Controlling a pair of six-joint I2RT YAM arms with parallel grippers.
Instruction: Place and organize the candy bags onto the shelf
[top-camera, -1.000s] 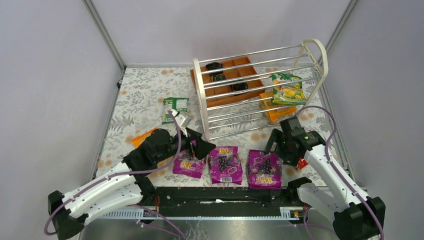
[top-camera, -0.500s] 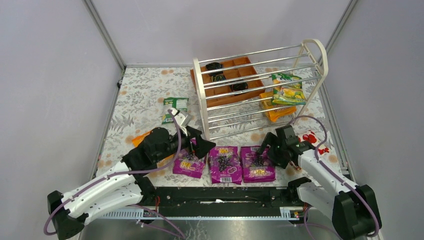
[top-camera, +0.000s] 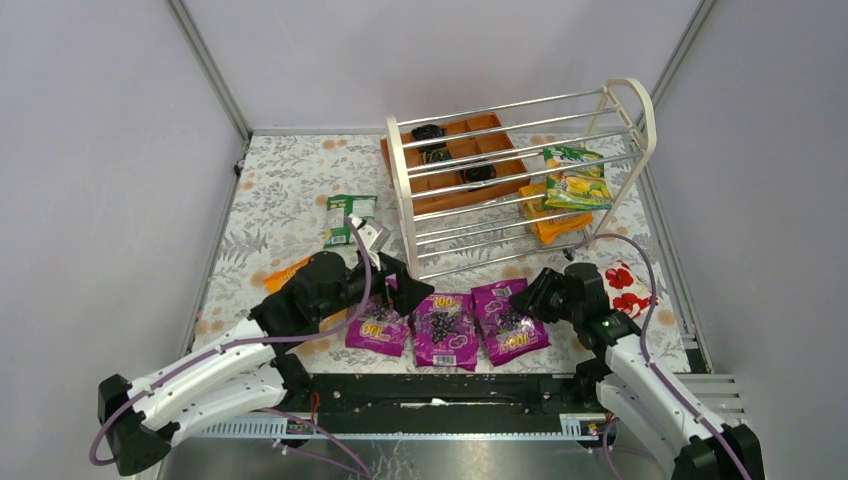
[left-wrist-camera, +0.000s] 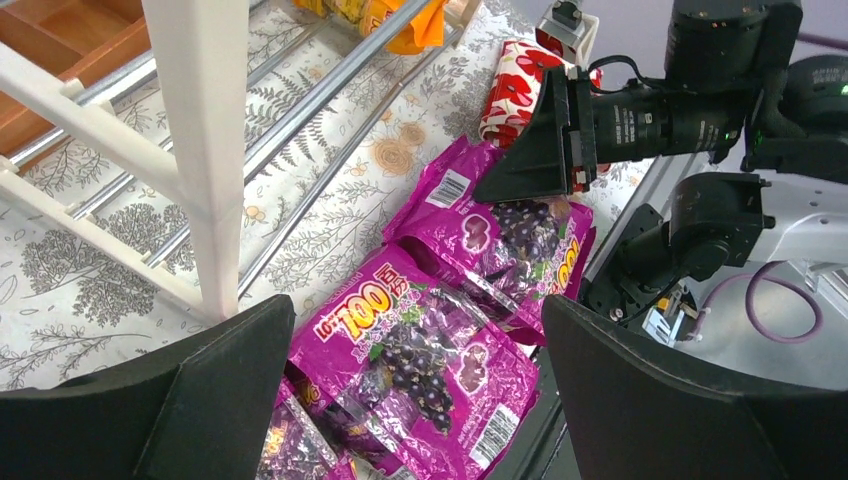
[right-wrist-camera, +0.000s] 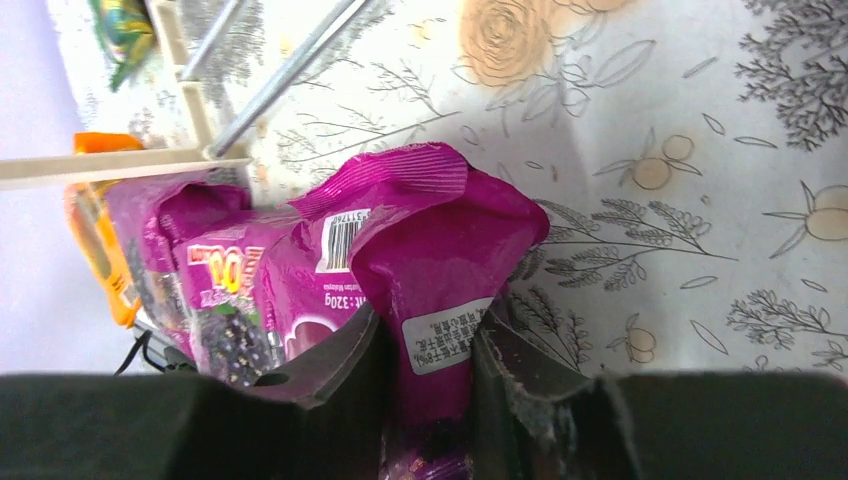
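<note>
Three magenta candy bags lie in a row at the near edge: left (top-camera: 378, 326), middle (top-camera: 447, 332) and right (top-camera: 508, 322). My right gripper (right-wrist-camera: 430, 352) is shut on the bunched edge of the right magenta bag (right-wrist-camera: 430, 240), low over the table (top-camera: 290, 190). My left gripper (left-wrist-camera: 415, 320) hangs open above the middle magenta bag (left-wrist-camera: 400, 372), holding nothing. The white-framed shelf (top-camera: 403, 190) stands behind. A green-yellow bag (top-camera: 575, 178) lies on its rods, with an orange bag (top-camera: 555, 224) beneath. A green-white bag (top-camera: 350, 215) lies left of the shelf.
A brown compartmented tray (top-camera: 462, 150) sits under the shelf's rods. A red-and-white flower-patterned package (top-camera: 625, 285) lies right of my right gripper. Another orange bag (top-camera: 285, 272) pokes out under my left arm. Grey walls close in both sides.
My right gripper swung left and down, then shut on the right magenta bag's edge. That bag slid left and twisted. The flower-patterned package came into view. My left arm barely moved.
</note>
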